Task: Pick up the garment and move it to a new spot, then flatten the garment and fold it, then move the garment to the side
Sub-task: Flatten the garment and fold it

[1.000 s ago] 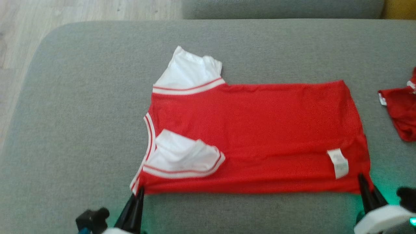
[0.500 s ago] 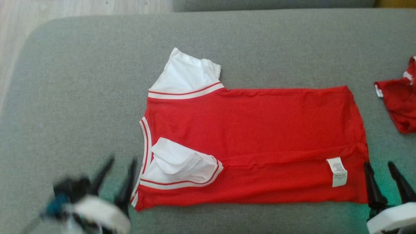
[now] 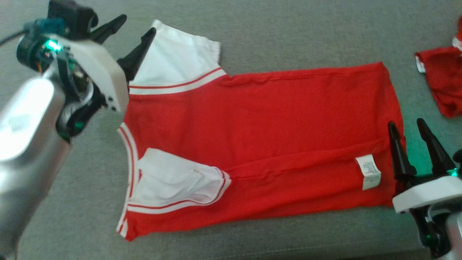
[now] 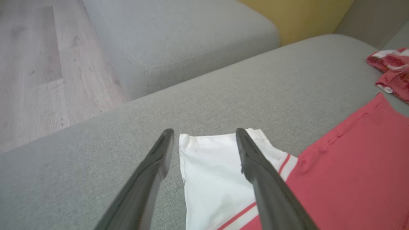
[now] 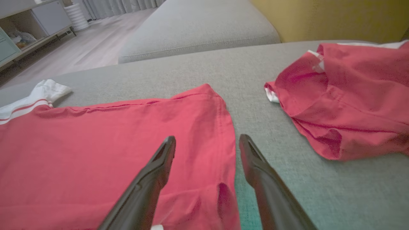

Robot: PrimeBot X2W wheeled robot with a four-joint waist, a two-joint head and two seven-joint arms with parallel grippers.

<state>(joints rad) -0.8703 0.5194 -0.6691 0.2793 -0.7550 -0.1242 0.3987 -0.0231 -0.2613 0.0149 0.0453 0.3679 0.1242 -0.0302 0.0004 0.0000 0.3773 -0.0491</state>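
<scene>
The garment (image 3: 260, 144), a red shirt with white sleeves and striped trim, is laid flat on a grey upholstered seat cushion (image 3: 288, 32), with the collar toward the robot's left and the hem toward its right. The near sleeve (image 3: 177, 178) is folded in over the body, and the far sleeve (image 3: 177, 54) is spread on the cushion. A white care label (image 3: 368, 171) is exposed near the hem. The left gripper (image 3: 138, 23) is positioned at the far sleeve, jaws spread wide with nothing held; in the left wrist view one finger is seen over bare cushion and the other over the sleeve. The right gripper (image 3: 406, 122) is located at the hem corner, jaws likewise wide and empty, with one finger over red fabric and the other over the cushion. A second red garment (image 3: 442, 79) is seen crumpled on the same cushion, well apart to the right. Beyond it, another grey cushion (image 4: 191, 41), a pale wood-plank floor (image 4: 41, 64) and a yellow upright surface (image 5: 335, 16) are visible. A low shelf unit (image 5: 22, 28) and pale curtains (image 5: 127, 3) are seen across the room.
</scene>
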